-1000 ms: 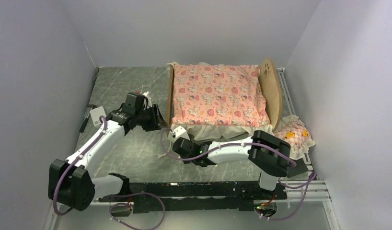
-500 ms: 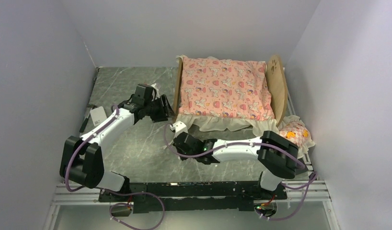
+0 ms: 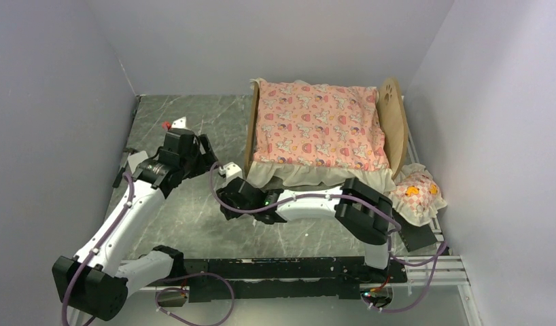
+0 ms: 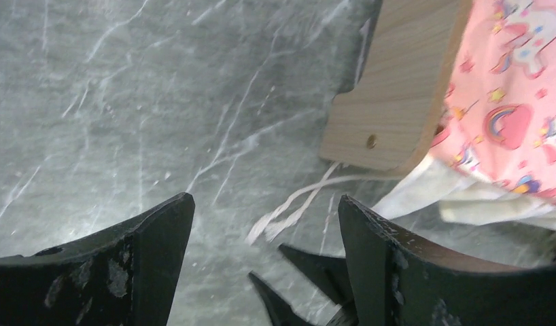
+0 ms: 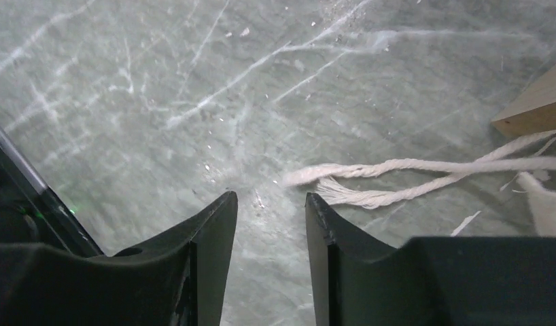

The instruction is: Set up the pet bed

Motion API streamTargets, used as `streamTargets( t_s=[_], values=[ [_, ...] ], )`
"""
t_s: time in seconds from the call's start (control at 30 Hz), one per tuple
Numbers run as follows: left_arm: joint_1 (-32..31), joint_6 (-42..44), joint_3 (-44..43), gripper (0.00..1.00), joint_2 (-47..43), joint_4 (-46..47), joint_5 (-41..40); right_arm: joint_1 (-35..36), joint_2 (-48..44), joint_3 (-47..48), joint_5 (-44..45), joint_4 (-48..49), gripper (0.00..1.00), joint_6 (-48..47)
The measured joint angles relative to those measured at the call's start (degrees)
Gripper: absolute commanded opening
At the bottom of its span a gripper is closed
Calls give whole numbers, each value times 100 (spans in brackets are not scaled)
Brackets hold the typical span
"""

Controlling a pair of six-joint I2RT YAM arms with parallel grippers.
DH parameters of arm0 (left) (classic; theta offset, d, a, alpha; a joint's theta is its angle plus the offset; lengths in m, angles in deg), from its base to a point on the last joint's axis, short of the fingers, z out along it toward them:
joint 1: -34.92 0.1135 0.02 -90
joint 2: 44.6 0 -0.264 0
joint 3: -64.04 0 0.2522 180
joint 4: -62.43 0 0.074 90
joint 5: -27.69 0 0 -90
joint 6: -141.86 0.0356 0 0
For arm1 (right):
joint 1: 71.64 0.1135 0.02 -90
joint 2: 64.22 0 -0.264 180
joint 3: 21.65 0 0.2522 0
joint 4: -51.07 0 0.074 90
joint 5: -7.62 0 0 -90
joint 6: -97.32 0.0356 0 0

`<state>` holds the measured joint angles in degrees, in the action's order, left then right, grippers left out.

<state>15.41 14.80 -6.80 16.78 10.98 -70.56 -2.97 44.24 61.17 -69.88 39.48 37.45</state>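
Pet bed at far right of desk, paw-cutout headboard toward right wall, footboard toward left arm. Pink mattress seated in frame, ruffle hanging over near side. Pillow off the bed, beside headboard end.

White tie cord trailing from footboard corner onto desk, ends frayed and loose.

Left pincer spread wide, empty, pointed near that corner. Right pincer parted narrowly, empty, hovering just short of cord ends.

Judged step: taking up the cord at the footboard corner. To do well:
- widen right pincer before descending
- straddle twisted section, not frayed tips
- lower until tips touch desk, then close
- pull along the cord, gently, to avoid shifting the light frame
- keep left pincer clear; tips already close together
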Motion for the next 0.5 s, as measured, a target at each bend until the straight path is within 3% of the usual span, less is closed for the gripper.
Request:
streamTargets(
  t_s=[0.2, 0.5],
  values=[
    [-85, 160, 149, 84, -105, -599, -166, -103, -367, -756, -251, 343, 49, -1003],
    [-90, 254, 407, 84, 35, -776, 90, -398, -942, -1338, -1447, 562, 50, -3722]
  ],
)
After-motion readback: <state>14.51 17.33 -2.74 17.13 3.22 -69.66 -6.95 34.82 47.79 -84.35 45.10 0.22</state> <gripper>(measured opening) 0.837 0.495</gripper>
